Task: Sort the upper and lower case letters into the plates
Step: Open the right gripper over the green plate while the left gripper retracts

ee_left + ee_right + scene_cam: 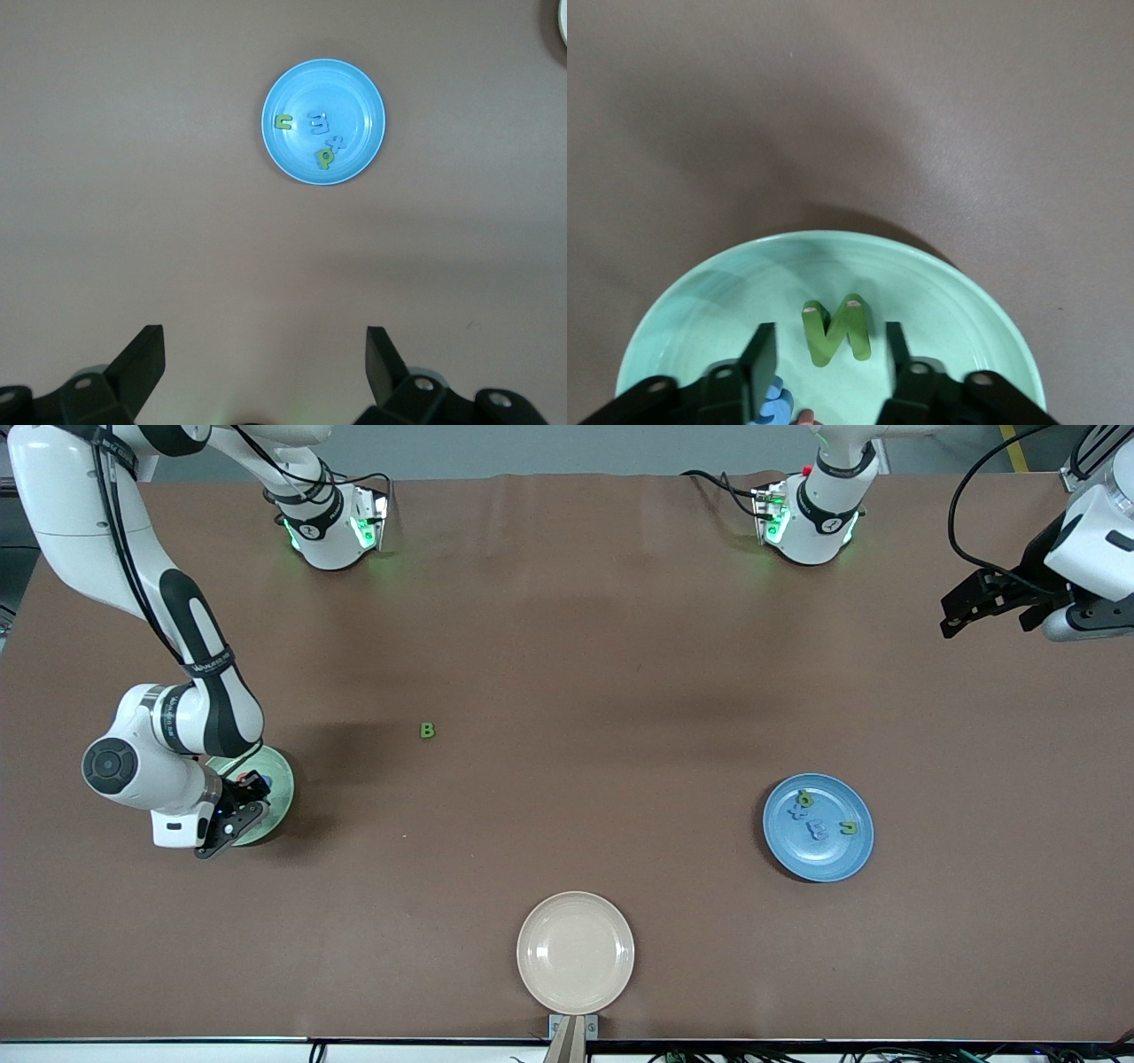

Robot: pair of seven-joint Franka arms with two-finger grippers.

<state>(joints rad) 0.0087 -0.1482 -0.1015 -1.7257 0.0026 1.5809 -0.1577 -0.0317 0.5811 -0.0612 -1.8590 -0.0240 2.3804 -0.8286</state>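
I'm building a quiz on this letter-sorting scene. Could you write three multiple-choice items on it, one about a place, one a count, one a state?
1. Where does the small green letter B lie?
A. on the bare brown table
B. in the round cream-beige plate
C. in the round mid-blue plate

2. How many letters lie in the round mid-blue plate?
A. one
B. four
C. seven

3. How do the right pincer's jaws stand?
A. clamped on the pale green plate's rim
B. apart on either side of a green letter N
C. shut on a blue letter

Answers:
1 A: the B sits alone on the table, outside all plates.
2 B: the left wrist view shows four letters there.
3 B: the right pincer is over the round pale green plate, its fingers clear of the green letter N.
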